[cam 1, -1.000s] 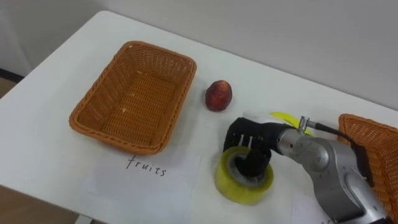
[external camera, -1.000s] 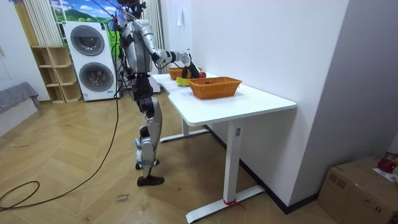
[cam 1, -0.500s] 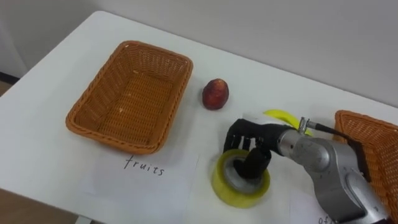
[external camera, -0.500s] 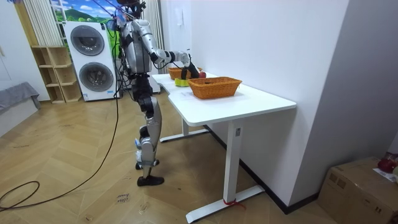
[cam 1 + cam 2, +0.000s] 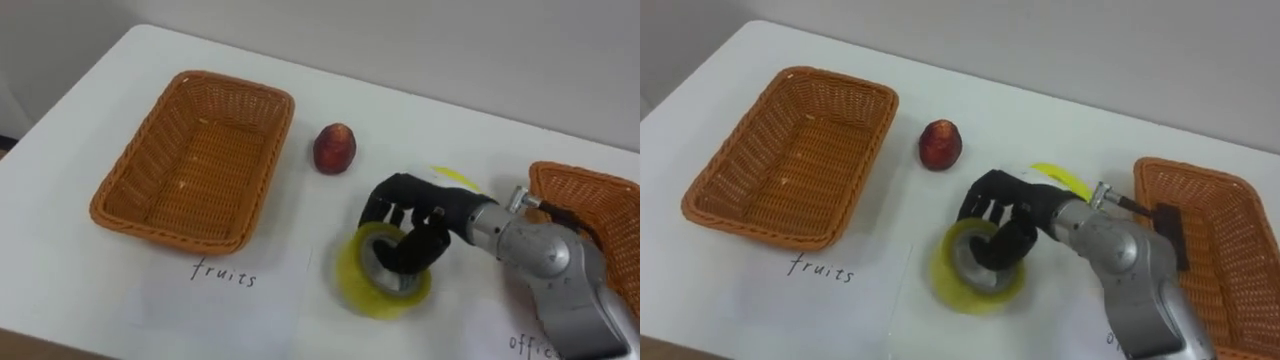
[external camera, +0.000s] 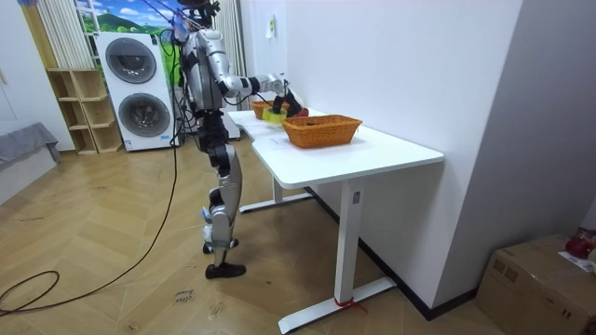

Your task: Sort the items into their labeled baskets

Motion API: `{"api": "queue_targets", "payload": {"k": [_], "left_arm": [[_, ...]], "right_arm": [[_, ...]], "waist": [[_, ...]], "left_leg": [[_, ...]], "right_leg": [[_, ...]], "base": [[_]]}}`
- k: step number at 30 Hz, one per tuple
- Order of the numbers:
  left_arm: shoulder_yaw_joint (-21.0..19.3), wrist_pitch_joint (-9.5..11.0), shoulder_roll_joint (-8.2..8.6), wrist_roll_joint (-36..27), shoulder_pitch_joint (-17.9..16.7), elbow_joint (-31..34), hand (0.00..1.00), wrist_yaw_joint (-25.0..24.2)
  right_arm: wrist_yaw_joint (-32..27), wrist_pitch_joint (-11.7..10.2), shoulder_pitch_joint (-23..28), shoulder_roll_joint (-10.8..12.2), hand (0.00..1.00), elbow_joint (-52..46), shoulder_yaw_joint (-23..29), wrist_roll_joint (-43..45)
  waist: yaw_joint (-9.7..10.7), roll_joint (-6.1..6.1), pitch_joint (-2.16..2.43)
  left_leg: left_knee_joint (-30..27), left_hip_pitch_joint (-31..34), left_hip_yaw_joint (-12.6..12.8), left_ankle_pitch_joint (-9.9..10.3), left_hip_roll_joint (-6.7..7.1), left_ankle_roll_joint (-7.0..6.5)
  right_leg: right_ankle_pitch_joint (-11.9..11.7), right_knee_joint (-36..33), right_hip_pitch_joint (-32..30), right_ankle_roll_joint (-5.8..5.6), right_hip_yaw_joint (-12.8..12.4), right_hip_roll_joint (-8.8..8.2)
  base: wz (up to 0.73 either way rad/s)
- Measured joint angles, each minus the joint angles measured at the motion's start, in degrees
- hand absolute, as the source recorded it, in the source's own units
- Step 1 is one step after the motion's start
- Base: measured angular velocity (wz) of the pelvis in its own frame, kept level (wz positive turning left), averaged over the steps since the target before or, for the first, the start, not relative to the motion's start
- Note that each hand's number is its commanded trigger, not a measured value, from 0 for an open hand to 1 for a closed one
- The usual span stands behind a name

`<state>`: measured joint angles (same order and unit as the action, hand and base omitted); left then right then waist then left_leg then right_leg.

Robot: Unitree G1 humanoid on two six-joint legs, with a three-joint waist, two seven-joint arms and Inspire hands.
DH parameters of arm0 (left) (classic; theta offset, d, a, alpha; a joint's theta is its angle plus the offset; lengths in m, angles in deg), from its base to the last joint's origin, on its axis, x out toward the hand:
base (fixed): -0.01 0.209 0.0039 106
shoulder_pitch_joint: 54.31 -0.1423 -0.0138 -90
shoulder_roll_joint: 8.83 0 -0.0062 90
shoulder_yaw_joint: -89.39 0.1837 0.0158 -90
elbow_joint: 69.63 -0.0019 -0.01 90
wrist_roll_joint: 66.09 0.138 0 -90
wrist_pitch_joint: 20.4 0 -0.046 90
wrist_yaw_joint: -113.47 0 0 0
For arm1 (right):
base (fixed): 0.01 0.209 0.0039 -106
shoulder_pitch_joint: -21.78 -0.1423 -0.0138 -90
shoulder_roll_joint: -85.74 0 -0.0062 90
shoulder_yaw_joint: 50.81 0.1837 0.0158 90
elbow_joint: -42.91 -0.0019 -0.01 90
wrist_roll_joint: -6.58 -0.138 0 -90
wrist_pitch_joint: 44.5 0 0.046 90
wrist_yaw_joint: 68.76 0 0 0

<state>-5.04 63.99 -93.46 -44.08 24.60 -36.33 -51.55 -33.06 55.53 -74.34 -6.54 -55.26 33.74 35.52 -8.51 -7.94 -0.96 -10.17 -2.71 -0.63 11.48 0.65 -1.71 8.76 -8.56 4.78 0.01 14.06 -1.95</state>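
Note:
My right hand [image 5: 425,215] [image 5: 1018,218] is curled on a yellow tape roll [image 5: 352,288] [image 5: 945,278] at the table's middle front, thumb in its core and fingers over its rim. The roll is held tilted just off the table. A red fruit [image 5: 334,148] [image 5: 939,144] lies beyond it, beside the empty fruit basket [image 5: 128,152] [image 5: 725,152] at the left. A yellow banana [image 5: 455,177] [image 5: 1055,173] shows just behind the hand. The second wicker basket [image 5: 590,188] [image 5: 1220,180] stands at the right with a dark object [image 5: 1170,230] in it.
Paper labels lie before each basket on the white table [image 5: 90,300]. The table's far edge meets a wall. In the room view the robot stands at the table's end, right hand [image 6: 279,93] out over it, near the basket [image 6: 321,130].
The right hand has closed tighter on the tape roll and the roll has tipped. The eye view itself has shifted a little.

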Motion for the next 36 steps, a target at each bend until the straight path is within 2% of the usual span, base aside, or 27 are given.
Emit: {"api": "queue_targets", "payload": {"k": [3, 5, 12, 16, 24, 29, 32, 36], "left_arm": [[0.1, 1.0, 0.19, 0.0, 0.1, 0.0, 0.00, 0.9], [0.0, 1.4, 0.50, 0.0, 0.1, 0.0, 0.00, 1.4], [0.1, 2.2, 0.72, 0.0, -0.3, -0.3, 0.00, 1.9], [0.1, 2.4, 0.86, 0.0, -0.3, -0.7, 0.00, 1.9], [0.0, 3.2, 1.00, 0.0, -0.8, -0.6, 0.00, 1.9], [0.0, 3.1, 1.14, 0.2, -1.8, -0.6, 0.00, 2.0], [0.0, 3.1, 1.16, 0.1, -2.6, -0.6, 0.00, 2.0], [-0.5, 3.1, 1.17, 0.1, -2.6, -0.6, 0.00, 2.0]], "right_arm": [[-2.7, -0.7, 0.6, 0.0, 1.00, -1.8, 1.6, -0.2], [-4.2, -1.5, 1.0, 0.0, 1.00, -1.9, 2.7, -0.2], [-8.8, -2.7, 1.7, 0.0, 1.00, -1.9, 5.7, -2.2], [-10.6, -3.4, 1.7, 0.0, 1.00, -1.9, 6.7, -2.8], [-16.0, -4.5, 1.7, 0.0, 1.00, -1.9, 7.7, -2.9], [-20.0, -5.0, 1.7, 0.0, 1.00, -2.0, 10.3, -4.4], [-21.5, -5.0, 1.7, 0.0, 1.00, -2.0, 11.7, -5.3], [-24.0, -5.0, 1.7, 0.0, 1.00, -2.0, 12.9, -8.9]], "waist": [[0.7, 0.32, 0.40], [1.2, 0.56, 0.51], [3.4, 0.86, 0.56], [3.6, 1.12, 0.59], [4.2, 2.11, 0.96], [4.8, 3.00, 0.61], [5.3, 3.50, 0.66], [6.0, 3.56, 0.73]], "left_leg": [[0.0, -0.3, 0.6, 0.0, 0.00, 0.01], [0.0, -0.7, 0.9, 0.0, 0.02, 0.01], [0.0, -1.1, 1.9, 0.0, 0.00, 0.00], [-0.1, -1.6, 2.3, 0.0, -0.01, 0.00], [0.1, -2.0, 2.4, 0.0, 0.00, -0.01], [0.2, -2.0, 2.3, 0.0, -0.02, -0.01], [0.2, -2.0, 2.3, 0.0, -0.04, -0.01], [0.4, -2.0, 2.3, 0.0, -0.03, -0.01]], "right_leg": [[0.0, 0.0, 0.0, 0.00, -0.8, 0.09], [0.0, -0.1, 0.3, 0.00, -1.2, 0.09], [0.0, -0.3, 0.7, 0.01, -1.6, 0.09], [0.0, -0.3, 1.0, 0.00, -2.2, 0.11], [0.0, -0.3, 1.3, -0.03, -2.7, 0.14], [0.0, -0.3, 1.2, -0.04, -2.7, 0.16], [0.0, -0.3, 1.2, -0.04, -2.8, 0.21], [0.0, -0.3, 1.2, -0.04, -2.8, 0.21]], "base": [[-0.10], [-0.10], [-0.05], [-0.05], [-0.01], [0.00], [0.00], [0.00]]}}
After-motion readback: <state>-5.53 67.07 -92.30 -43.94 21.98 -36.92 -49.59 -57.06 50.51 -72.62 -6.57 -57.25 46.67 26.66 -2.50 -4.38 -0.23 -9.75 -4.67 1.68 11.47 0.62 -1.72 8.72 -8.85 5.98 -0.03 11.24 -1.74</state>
